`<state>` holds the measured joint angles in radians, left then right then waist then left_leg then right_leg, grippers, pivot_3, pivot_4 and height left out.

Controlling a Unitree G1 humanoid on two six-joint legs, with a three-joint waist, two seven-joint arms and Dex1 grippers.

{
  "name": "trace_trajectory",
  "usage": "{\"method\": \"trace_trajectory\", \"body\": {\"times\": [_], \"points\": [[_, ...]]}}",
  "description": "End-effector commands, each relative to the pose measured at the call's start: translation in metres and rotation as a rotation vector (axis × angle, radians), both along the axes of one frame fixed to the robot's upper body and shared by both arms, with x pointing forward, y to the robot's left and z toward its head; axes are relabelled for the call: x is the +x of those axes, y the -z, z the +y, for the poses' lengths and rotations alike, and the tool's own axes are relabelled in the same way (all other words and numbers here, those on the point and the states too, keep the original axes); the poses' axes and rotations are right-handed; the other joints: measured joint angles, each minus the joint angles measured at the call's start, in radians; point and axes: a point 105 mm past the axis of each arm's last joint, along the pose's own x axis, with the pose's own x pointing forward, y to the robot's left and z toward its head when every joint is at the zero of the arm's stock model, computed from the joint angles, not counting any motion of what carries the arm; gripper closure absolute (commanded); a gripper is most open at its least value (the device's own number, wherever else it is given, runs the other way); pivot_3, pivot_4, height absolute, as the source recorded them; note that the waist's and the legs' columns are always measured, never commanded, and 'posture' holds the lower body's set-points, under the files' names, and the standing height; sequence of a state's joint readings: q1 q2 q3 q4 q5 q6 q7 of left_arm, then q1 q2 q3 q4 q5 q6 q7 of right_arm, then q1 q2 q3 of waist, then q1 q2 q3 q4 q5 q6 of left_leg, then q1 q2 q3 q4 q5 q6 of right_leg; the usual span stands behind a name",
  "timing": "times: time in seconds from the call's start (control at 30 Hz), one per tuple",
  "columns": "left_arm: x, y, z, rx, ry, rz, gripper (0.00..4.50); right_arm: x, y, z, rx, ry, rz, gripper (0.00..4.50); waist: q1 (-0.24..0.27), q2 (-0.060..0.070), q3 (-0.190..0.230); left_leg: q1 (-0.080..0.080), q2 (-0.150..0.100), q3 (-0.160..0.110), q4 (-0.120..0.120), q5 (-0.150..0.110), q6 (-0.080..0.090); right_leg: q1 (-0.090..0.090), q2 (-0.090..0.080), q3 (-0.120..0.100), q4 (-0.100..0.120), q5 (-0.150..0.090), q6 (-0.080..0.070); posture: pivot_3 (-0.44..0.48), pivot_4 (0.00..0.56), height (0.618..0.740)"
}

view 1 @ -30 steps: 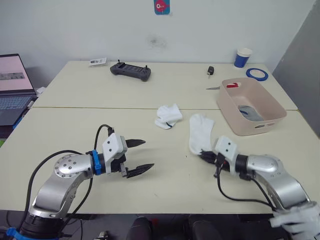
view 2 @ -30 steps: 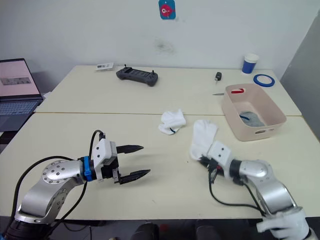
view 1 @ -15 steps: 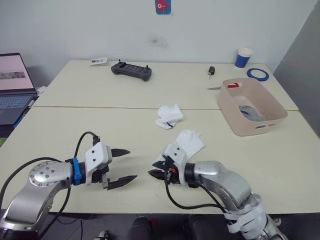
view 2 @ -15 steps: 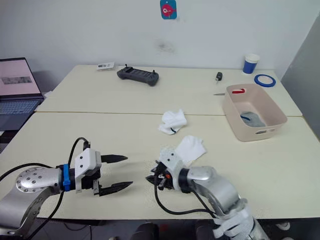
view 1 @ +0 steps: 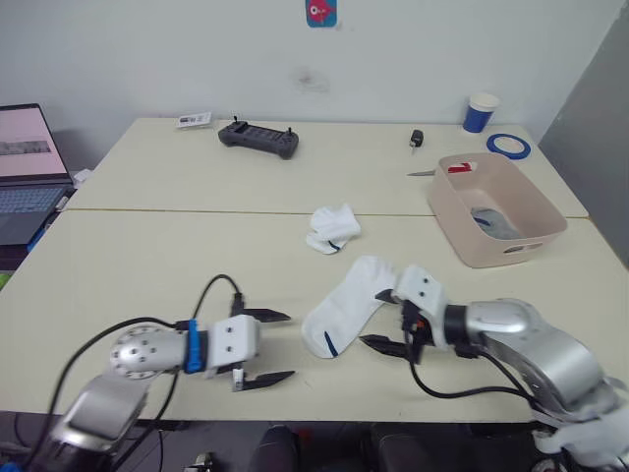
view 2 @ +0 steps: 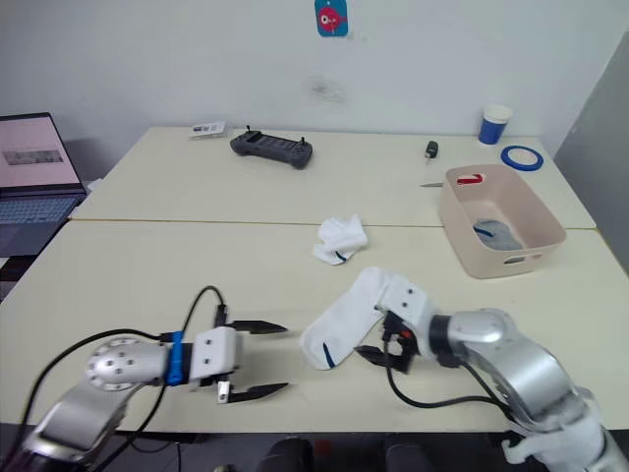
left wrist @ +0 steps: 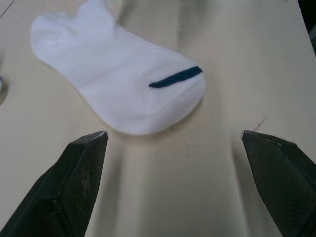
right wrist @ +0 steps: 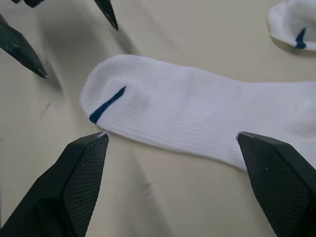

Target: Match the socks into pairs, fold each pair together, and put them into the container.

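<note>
pale pink, the container [view 1: 536, 228] sat well apart to my right with a grey sock [view 1: 491, 221] inside. soft and light, the white sock [view 1: 344, 307] lay flat between my left gripper [view 1: 271, 346] and right gripper [view 1: 383, 319], both spread wide and empty; its toe, by the dark-blue mark [left wrist: 175, 77], pointed at me. i judged the cuff the best hold. its crumpled mate [view 1: 332, 229] lay beyond.

We've got a pale table [view 1: 147, 246]. A flat white sock [view 1: 344, 305] lies near its front edge, a bunched white sock [view 1: 332, 228] mid-table. The pink container [view 1: 462, 221] sits at the right edge. Along the back edge: a black controller [view 1: 257, 140], a paper cup [view 1: 479, 112], a blue tape roll [view 1: 504, 146].
</note>
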<state>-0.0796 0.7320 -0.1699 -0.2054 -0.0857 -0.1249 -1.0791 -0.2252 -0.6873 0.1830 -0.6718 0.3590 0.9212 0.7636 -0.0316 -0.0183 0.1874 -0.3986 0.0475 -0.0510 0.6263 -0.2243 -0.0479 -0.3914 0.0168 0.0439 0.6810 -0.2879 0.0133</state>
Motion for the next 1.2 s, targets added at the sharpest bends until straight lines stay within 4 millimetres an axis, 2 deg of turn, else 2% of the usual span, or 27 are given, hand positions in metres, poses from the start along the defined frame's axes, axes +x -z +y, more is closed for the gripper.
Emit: {"method": "trace_trajectory", "body": {"times": [0.03,0.07,0.17,0.47,0.5,0.6,0.8,0.87,1.03,1.2], "points": [[0.01,0.005,-0.014,0.021,0.056,-0.099,0.0,-0.003,-0.013,-0.003,0.021,0.012,-0.071,0.04,-0.002,0.0,0.0,0.0,0.0,0.0,0.0,0.0,0.0,0.0,0.0,0.0,0.0,0.0,0.0,0.0,0.15,0.74],[0.012,0.008,-0.018,0.023,0.071,-0.11,0.0,-0.002,-0.012,-0.005,0.013,0.031,-0.082,0.04,-0.002,0.0,0.0,0.0,0.0,0.0,0.0,0.0,0.0,0.0,0.0,0.0,0.0,0.0,0.0,0.0,0.15,0.74],[0.015,0.016,-0.024,0.051,0.124,-0.138,0.61,0.0,-0.011,-0.011,-0.002,0.063,-0.103,0.0,-0.001,0.0,0.0,0.0,-0.001,0.0,0.001,0.0,0.0,0.0,0.0,0.001,0.0,0.001,0.001,0.0,0.15,0.74],[0.013,0.018,-0.027,0.034,0.221,-0.204,3.36,0.011,-0.012,-0.025,-0.053,0.097,-0.186,0.0,0.001,0.0,0.0,0.0,-0.002,0.001,0.002,0.0,0.0,0.002,-0.002,0.001,0.0,0.002,0.003,0.0,0.15,0.74],[0.011,0.019,-0.025,0.024,0.225,-0.202,3.78,0.012,-0.012,-0.027,-0.062,0.092,-0.2,0.0,0.001,0.0,0.0,0.0,-0.002,0.001,0.002,0.0,0.0,0.002,-0.002,0.001,0.0,0.002,0.003,0.0,0.15,0.74],[0.004,0.02,-0.012,0.012,0.212,-0.194,4.47,0.014,-0.009,-0.032,-0.104,0.059,-0.249,0.0,-0.001,0.0,0.0,0.0,-0.001,0.001,0.002,0.0,0.0,0.002,-0.002,0.0,-0.001,0.002,0.003,0.0,0.15,0.74],[-0.005,0.023,0.033,0.02,0.131,-0.171,4.47,0.018,-0.01,-0.025,-0.13,-0.066,-0.38,0.0,-0.008,0.0,0.0,0.002,0.001,0.0,-0.001,0.0,0.0,0.001,0.0,0.0,0.0,0.001,0.001,0.0,0.15,0.74],[-0.004,0.022,0.043,0.01,0.104,-0.181,4.47,0.021,-0.007,-0.019,-0.185,-0.166,-0.466,0.0,-0.006,0.0,0.0,0.003,0.001,0.0,-0.001,0.0,0.0,0.002,0.0,0.0,0.0,0.0,0.001,0.0,0.15,0.74],[-0.002,0.021,0.049,-0.015,0.101,-0.218,4.47,0.036,0.007,-0.006,-0.299,-0.335,-0.599,0.0,-0.004,0.0,0.0,0.003,0.0,0.003,0.0,0.0,0.0,0.002,-0.001,0.001,0.0,0.0,0.001,0.0,0.15,0.74],[-0.001,0.02,0.045,-0.04,0.094,-0.197,4.47,0.056,0.01,0.004,-0.303,-0.364,-0.635,0.0,0.001,0.001,0.0,0.003,0.0,0.003,0.0,0.0,0.0,0.002,-0.001,0.001,0.001,0.001,0.001,0.0,0.15,0.74]]}}
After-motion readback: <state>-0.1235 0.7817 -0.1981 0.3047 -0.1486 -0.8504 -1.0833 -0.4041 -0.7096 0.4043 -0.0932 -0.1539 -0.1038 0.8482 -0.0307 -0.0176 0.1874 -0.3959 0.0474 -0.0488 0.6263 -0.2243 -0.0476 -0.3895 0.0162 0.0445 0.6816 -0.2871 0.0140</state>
